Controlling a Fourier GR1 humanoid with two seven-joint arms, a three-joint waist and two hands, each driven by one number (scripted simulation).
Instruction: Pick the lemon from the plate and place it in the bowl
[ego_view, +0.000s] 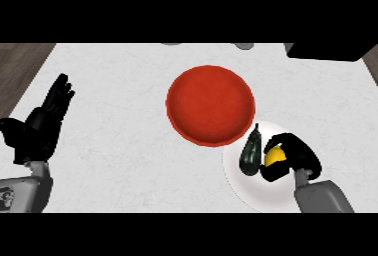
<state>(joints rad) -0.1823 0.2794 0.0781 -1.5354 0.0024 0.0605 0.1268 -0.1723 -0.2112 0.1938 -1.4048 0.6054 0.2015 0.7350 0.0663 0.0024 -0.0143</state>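
A yellow lemon (275, 156) lies on the white plate (251, 192) at the lower right. My right hand (295, 152) is curled round the lemon, hiding most of it. A dark green eggplant (252, 152) lies on the same plate, just left of the lemon. The red bowl (210, 105) stands in the middle of the counter, up and left of the plate, its rim overlapping the plate's upper edge. My left hand (44, 122) rests open at the left edge, fingers up.
The white counter (118, 165) ends in a wooden strip at the far left. A black object (325, 50) sits at the top right corner, and small grey items (244, 46) show along the back edge.
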